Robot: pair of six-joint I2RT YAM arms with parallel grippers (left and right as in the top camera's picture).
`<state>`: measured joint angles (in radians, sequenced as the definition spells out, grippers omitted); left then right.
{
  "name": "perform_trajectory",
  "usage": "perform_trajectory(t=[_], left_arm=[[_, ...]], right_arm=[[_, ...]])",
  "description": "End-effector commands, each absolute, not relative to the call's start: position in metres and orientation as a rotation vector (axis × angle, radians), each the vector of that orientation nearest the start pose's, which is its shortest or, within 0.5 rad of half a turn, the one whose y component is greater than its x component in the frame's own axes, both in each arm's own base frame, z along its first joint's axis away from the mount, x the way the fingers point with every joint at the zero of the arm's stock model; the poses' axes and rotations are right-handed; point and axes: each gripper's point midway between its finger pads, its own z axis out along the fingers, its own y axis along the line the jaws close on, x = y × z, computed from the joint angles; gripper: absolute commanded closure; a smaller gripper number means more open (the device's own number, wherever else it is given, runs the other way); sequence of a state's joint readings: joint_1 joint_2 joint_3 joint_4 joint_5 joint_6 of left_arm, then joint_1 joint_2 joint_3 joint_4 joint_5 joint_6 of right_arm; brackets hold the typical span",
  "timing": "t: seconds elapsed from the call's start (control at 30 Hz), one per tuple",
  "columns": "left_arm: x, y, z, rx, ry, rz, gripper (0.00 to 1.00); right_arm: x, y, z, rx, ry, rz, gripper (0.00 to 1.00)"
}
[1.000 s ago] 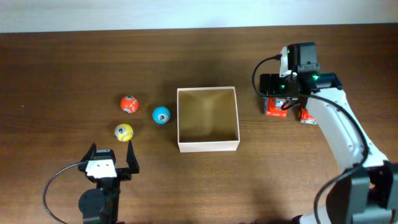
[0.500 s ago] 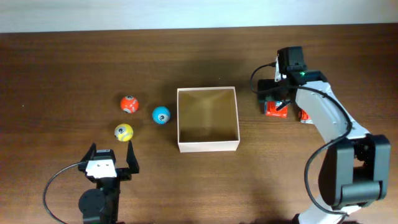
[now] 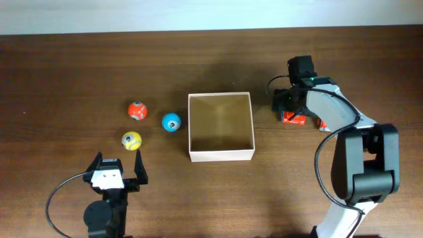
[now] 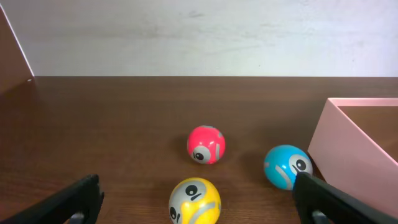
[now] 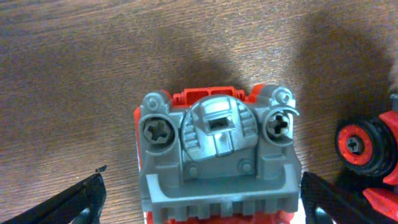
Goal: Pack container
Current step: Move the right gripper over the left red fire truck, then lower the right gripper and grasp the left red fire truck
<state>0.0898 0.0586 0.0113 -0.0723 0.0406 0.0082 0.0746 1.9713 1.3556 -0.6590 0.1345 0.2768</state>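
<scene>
From overhead we see the container (image 3: 221, 127) open and empty; to its left lie an orange ball (image 3: 137, 110), a blue ball (image 3: 171, 121) and a yellow ball (image 3: 131, 140); the left gripper (image 3: 119, 165) waits short of them, fingers apart; right of the container the right gripper (image 3: 293, 108) hangs over a red toy vehicle (image 3: 293, 118). The left wrist view frames all three balls between its spread fingers. In the right wrist view the fingers stand wide, straddling the vehicle's grey plate without touching, which we judge a line-up for grasping; a red-wheeled toy (image 5: 367, 149) sits just beside it.

Soft, even light casts faint shadows on the table (image 3: 66, 66); the right wrist close-up seems slightly blurred.
</scene>
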Motion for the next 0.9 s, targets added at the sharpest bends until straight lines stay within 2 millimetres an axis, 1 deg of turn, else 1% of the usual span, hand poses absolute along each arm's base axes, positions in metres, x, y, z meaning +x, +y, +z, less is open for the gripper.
perform_trajectory(t=[0.0,0.13,0.23,0.33,0.5,0.53,0.57,0.6,0.63,0.67,0.73,0.8,0.83,0.87], left_arm=[[0.247,0.015,0.146,-0.023,1.694,0.054,0.01],[0.247,0.015,0.146,-0.023,1.695,0.054,0.01],[0.247,0.015,0.146,-0.023,1.695,0.054,0.01],[0.247,0.015,0.146,-0.023,1.695,0.054,0.01],[0.247,0.015,0.146,-0.023,1.695,0.054,0.01],[0.247,0.015,0.146,-0.023,1.695,0.054,0.01],[0.247,0.015,0.146,-0.023,1.694,0.054,0.01],[0.247,0.015,0.146,-0.023,1.695,0.054,0.01],[0.247,0.015,0.146,-0.023,1.695,0.054,0.01],[0.247,0.015,0.146,-0.023,1.695,0.054,0.01],[0.247,0.015,0.146,-0.023,1.695,0.054,0.01],[0.247,0.015,0.146,-0.023,1.695,0.054,0.01],[0.247,0.015,0.146,-0.023,1.695,0.054,0.01],[0.247,0.015,0.146,-0.023,1.695,0.054,0.01]], right_arm=[[0.43,0.003,0.026,0.343,2.807,-0.142,0.15],[0.43,0.003,0.026,0.342,2.807,-0.143,0.29],[0.43,0.003,0.026,0.342,2.807,-0.143,0.34],[0.43,0.001,0.026,0.339,2.804,-0.165,0.35],[0.43,0.001,0.026,0.139,2.828,-0.196,0.35],[0.43,0.001,0.026,0.106,2.831,-0.201,0.34],[0.43,0.001,0.026,0.082,2.832,-0.205,0.28],[0.431,-0.003,0.026,0.093,2.828,-0.206,0.09],[0.432,-0.007,0.027,0.107,2.825,-0.207,0.05],[0.432,-0.009,0.026,0.09,2.827,-0.188,0.05],[0.437,-0.004,0.026,0.03,2.821,-0.061,0.05],[0.443,0.004,0.028,-0.064,2.795,0.032,0.05],[0.444,0.006,0.029,-0.08,2.791,0.046,0.05],[0.444,0.012,0.029,-0.127,2.783,0.083,0.05]])
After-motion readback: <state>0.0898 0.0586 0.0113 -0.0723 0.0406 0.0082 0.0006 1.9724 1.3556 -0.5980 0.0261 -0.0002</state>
